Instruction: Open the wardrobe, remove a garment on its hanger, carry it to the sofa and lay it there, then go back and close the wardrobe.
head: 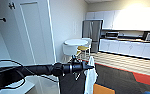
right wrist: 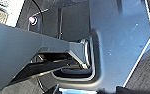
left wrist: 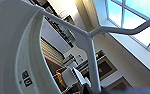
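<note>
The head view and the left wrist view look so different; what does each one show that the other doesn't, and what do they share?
Head view alone: the left arm reaching across the picture with the white T-shirt hanging at its tip, a round white table, a steel fridge and white kitchen cabinets.

Left wrist view alone: the white hanger seen close, a bright window and framed pictures on a wall.

Shared: the white T-shirt, a white chair and the striped floor.
</note>
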Controlling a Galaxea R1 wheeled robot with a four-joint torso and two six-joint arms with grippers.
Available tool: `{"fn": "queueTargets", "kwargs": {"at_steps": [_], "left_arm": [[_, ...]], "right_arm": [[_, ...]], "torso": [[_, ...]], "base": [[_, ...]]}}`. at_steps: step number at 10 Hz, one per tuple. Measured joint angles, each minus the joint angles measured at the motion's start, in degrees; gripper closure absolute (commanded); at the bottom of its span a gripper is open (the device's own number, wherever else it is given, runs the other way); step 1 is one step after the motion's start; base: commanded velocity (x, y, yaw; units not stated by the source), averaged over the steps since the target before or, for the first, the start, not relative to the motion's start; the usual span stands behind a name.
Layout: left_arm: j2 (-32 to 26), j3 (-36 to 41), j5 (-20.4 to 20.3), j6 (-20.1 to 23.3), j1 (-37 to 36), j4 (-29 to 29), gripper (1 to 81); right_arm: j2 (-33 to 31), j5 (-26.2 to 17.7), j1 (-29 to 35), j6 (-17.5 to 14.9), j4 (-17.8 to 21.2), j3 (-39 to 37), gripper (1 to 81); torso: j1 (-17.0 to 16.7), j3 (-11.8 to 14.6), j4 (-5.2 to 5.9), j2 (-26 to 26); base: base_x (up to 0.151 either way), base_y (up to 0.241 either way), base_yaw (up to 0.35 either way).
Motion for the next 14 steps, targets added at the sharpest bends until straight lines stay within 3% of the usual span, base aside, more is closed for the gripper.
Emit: {"fn": "queueTargets", "kwargs": {"at_steps": [3, 14], "left_arm": [[-2.3, 1.9, 0.0, 0.0, 0.0, 0.7, 81.1], [0.9, 2.8, 1.5, 0.2, 1.1, 2.7, 81.1]], "right_arm": [[0.3, -0.4, -0.6, -0.1, 0.0, -0.3, 1.0], [0.3, -0.5, -1.5, -0.1, -0.1, -2.2, 1.0]], "torso": [[0.0, 0.0, 0.0, 0.0], [0.0, 0.0, 0.0, 0.0]], "base": [[0.0, 0.0, -0.261], [0.0, 0.0, -0.261]]}}
